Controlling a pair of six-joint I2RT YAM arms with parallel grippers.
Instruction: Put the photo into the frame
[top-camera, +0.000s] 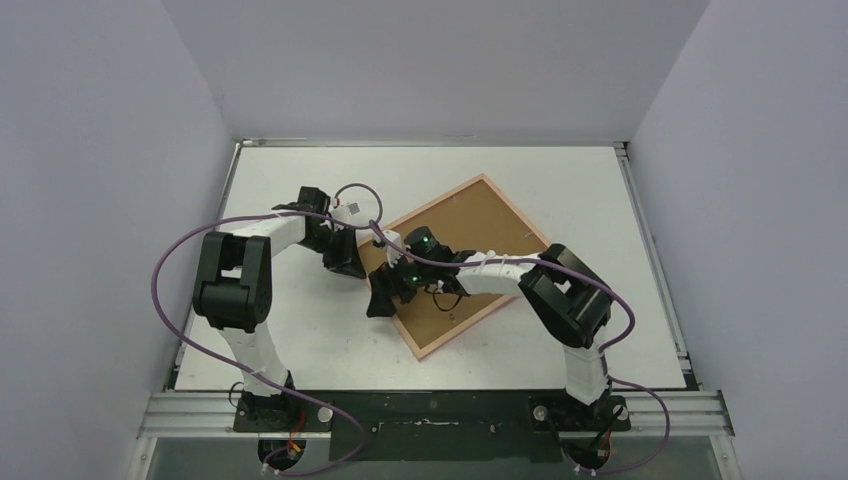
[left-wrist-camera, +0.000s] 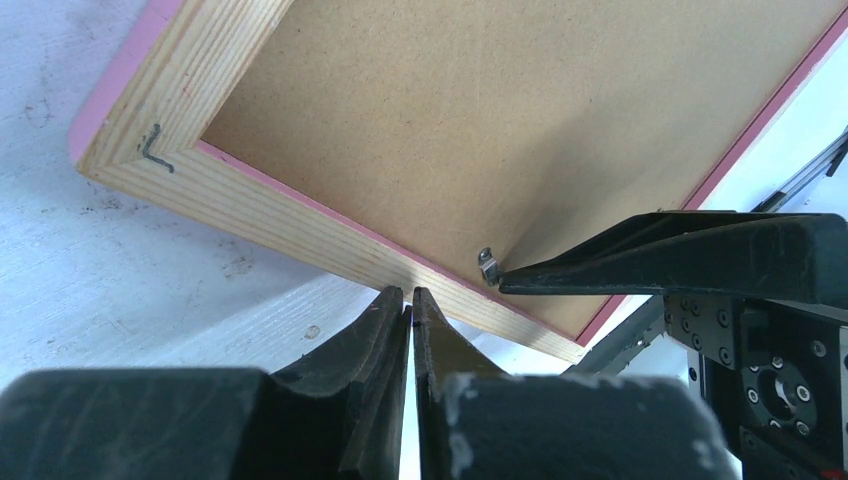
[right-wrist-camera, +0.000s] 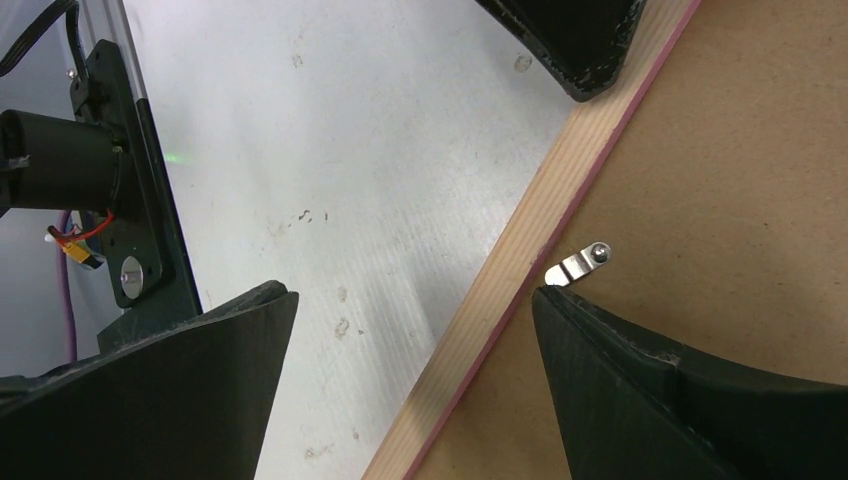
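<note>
**Probing the clip on a face-down frame**

Lying face down and askew on the table (top-camera: 300, 340), the frame (top-camera: 487, 180) shows its brown backing panel (top-camera: 480, 225), held in place by a small metal clip (right-wrist-camera: 580, 262). The right gripper (right-wrist-camera: 415, 293) stands wide open and empty, one fingertip (right-wrist-camera: 570, 310) set right at that clip. The left gripper (left-wrist-camera: 405, 295) is closed on nothing, its tips at the frame's wooden edge nearby. The photo is nowhere in sight. The step in hand looks like freeing the backing. Next, the clip probably needs swivelling off the panel.
</note>
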